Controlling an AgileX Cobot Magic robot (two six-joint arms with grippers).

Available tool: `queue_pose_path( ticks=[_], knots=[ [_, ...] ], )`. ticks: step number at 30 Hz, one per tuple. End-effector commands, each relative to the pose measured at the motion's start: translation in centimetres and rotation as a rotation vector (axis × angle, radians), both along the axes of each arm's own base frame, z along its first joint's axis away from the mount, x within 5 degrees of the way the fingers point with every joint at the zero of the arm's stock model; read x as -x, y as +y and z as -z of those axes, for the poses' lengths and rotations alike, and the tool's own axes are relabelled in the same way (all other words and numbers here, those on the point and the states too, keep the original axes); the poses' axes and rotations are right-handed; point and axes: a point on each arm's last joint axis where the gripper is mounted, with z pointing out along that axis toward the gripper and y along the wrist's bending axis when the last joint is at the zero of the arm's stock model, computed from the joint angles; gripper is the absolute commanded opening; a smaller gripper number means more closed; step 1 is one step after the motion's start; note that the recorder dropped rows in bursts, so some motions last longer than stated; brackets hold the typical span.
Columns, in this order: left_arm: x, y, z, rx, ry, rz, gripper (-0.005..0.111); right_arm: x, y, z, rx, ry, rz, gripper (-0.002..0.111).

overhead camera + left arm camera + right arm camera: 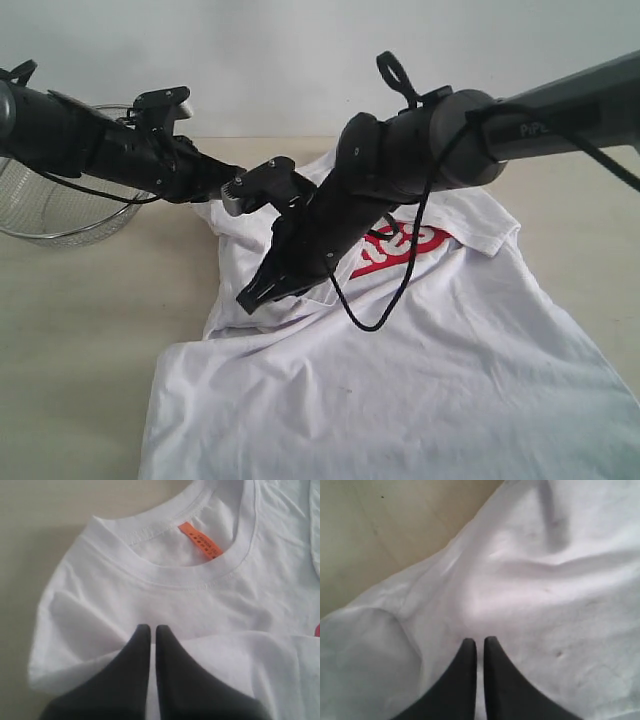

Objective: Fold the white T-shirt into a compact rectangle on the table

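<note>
The left gripper (150,628) has its two black fingers (131,675) pressed together, tips on a puckered fold of the white cotton short-sleeved T-shirt (450,370) just below its ribbed crew neck (175,577) and small orange tag (200,542); whether cloth is pinched between them cannot be told. The right gripper (479,640) is likewise clenched, tips touching plain white cloth near the shirt's edge. The shirt lies rumpled, red lettering (400,245) upward, on the wide pale beige table (80,340), with a round wire-mesh metal basket (60,215) at the far left.
</note>
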Motion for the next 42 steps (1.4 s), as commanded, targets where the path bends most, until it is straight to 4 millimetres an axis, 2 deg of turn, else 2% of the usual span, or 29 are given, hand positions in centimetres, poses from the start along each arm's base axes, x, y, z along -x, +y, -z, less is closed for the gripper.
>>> queue_pose_path(
  ticks=[1, 8, 15, 20, 26, 33, 38, 42],
  knots=[
    [0.1, -0.3, 0.0, 0.029, 0.022, 0.026, 0.005, 0.0, 0.1, 1.1, -0.01, 0.025, 0.018, 0.0],
    [0.2, -0.2, 0.3, 0.01, 0.034, 0.039, 0.005, 0.6, 0.1, 2.2, 0.014, 0.099, -0.009, 0.0],
    [0.9, 1.0, -0.4, -0.138, 0.097, 0.049, 0.005, 0.5, 0.1, 2.5, 0.017, 0.092, -0.004, 0.0],
    [1.5, 1.4, -0.3, -0.192, 0.163, 0.061, 0.005, 0.7, 0.0, 4.0, 0.034, 0.142, -0.011, 0.0],
    [1.4, 1.5, -1.2, -0.195, 0.132, 0.053, 0.005, 0.7, 0.0, 4.3, 0.037, 0.142, -0.008, 0.0],
    [1.2, 1.3, 1.0, -0.18, 0.168, 0.025, 0.005, 0.7, 0.0, 4.3, 0.037, 0.144, -0.009, 0.0],
    [0.7, 1.1, -0.9, -0.15, 0.127, 0.016, 0.005, 0.7, 0.0, 4.3, 0.037, 0.148, -0.011, 0.0],
    [0.6, 0.9, -0.3, -0.134, 0.131, 0.014, 0.005, 0.7, 0.0, 4.3, 0.036, 0.148, -0.01, 0.0]
  ],
)
